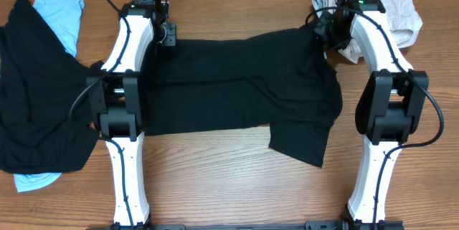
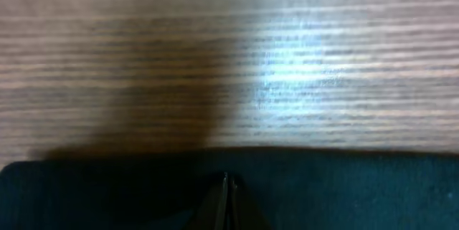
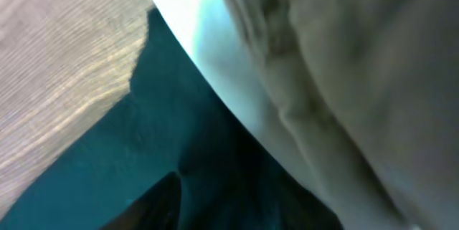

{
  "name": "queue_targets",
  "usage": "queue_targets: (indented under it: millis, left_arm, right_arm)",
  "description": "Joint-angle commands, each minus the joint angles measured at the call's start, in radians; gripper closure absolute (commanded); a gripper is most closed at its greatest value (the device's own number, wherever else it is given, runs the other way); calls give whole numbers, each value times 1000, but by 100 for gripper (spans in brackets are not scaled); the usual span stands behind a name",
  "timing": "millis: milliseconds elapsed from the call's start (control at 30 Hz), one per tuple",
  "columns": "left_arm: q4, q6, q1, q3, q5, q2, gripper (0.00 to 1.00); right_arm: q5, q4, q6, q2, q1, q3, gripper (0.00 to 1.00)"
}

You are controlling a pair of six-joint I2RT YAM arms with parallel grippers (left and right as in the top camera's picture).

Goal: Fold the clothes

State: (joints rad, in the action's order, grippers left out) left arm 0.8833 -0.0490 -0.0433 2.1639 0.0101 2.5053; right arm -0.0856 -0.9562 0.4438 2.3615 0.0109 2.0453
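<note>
Spread flat on the table [image 1: 215, 187], black garment [image 1: 237, 87], long axis running left to right between the two arms, one flap reaching toward the near edge at lower right. At its far left corner, left pincer [image 1: 166, 35], closed: fingertips pressed together over the dark hem in the wrist view, apparently pinching it. At the far right corner, right pincer [image 1: 326, 35], just beside the beige heap [image 1: 391, 8]; jaws partly open, the wrist view filled by pale cloth and dark fabric. Both arms stretched forward from their bases, left one lying over the garment's left end, right one just outside its right end, wrists turned inward over the far edge. Key relation for the likely next move, a fold of the far edge toward the near one — both far corners directly at the pincers, bulk of the cloth on the base side, fold line parallel to the long axis. Right next to the garment at the left — a black heap [image 1: 29, 101] with a light-blue piece [image 1: 61, 11].
</note>
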Motion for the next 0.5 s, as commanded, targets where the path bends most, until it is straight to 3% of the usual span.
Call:
queue_targets:
  millis: [0, 233, 467]
  left_arm:
    - [15, 0, 11, -15, 11, 10, 96]
    - [-83, -42, 35, -129, 16, 10, 96]
    - [-254, -41, 90, -182, 16, 10, 96]
  right_arm:
    - [-14, -30, -3, 10, -1, 0, 49]
    - [-29, -113, -5, 10, -2, 0, 38]
    - [-37, -162, -5, 10, -3, 0, 36]
